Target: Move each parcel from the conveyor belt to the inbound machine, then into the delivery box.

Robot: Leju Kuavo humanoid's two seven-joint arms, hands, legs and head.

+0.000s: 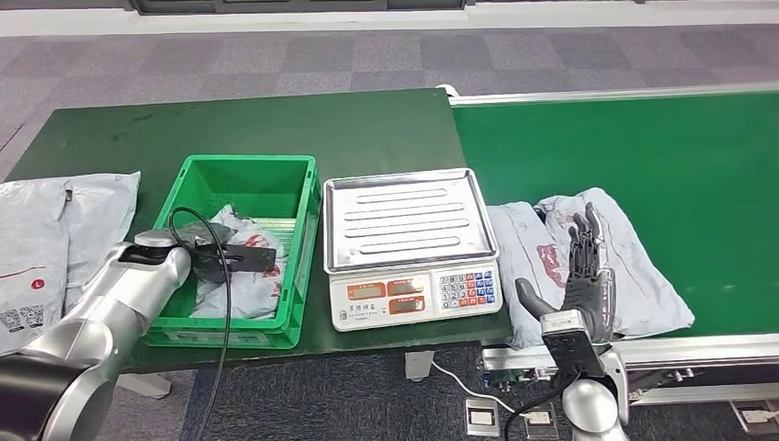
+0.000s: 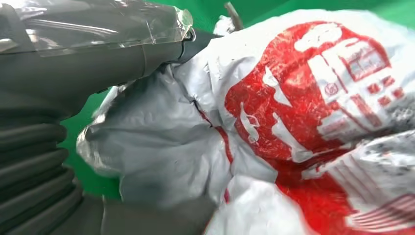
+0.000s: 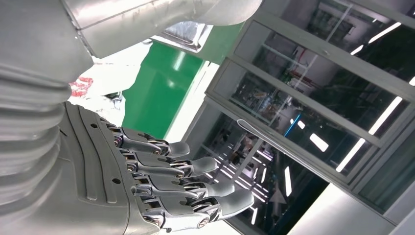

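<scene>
Green surface (image 1: 276,129) carrying a green delivery box (image 1: 241,175) and a scale (image 1: 409,243) with a red-and-white keypad, its writing unreadable. Left hand (image 1: 230,260), inside the box, rests against a grey parcel (image 1: 241,285) with red print; its grasp cannot be told. Right hand (image 1: 581,276), fingers extended and released, hovers over a second parcel (image 1: 634,266) on the conveyor belt (image 1: 643,147).

table (image 1: 276,129): green crate (image 1: 184,193), scale (image 1: 409,243), grey bags (image 1: 55,239) | belt (image 1: 643,156): parcel (image 1: 634,266)
</scene>
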